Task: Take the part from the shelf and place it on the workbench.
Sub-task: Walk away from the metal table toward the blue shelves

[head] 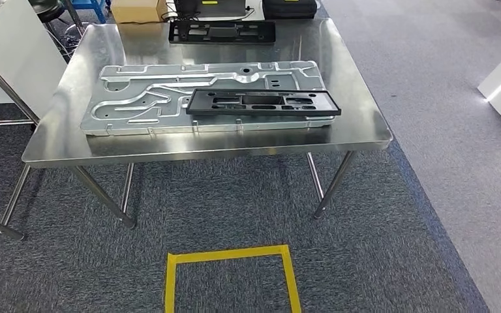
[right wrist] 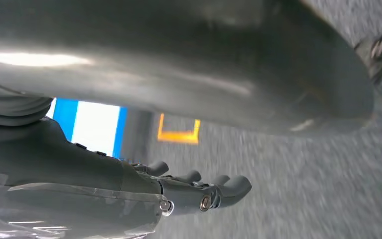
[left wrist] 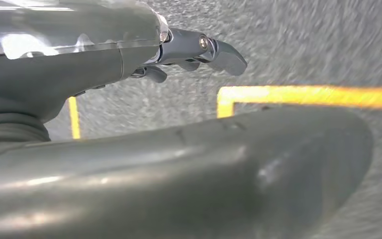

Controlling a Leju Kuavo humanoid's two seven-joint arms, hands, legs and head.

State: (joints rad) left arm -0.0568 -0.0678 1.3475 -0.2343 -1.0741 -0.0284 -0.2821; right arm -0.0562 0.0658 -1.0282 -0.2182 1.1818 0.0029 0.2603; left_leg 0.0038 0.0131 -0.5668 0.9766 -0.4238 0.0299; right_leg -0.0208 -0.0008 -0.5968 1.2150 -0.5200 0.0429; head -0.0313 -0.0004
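Black plastic frame part point(head: 263, 102) lies flat on grey metal panel point(head: 169, 98) on steel bench point(head: 365, 124), well apart from fingers. Long, thin, rectangular, many cut-outs. Likely light, fairly stiff, may flex; best held by long edges, both ends. Left hand point(left wrist: 179, 55) and right hand point(right wrist: 194, 191) hang over carpet, fingers loosely extended, holding nothing. Second similar part point(head: 222, 30) at far bench edge.

1. The part point(head: 263, 102) is a flat black rectangular frame with cut-out openings, lying level on a large ribbed silver metal plate point(head: 143, 98), toward the plate's near right side.
2. The workbench point(head: 59, 140) is a shiny steel table on angled legs; the plate lies flat across its middle.
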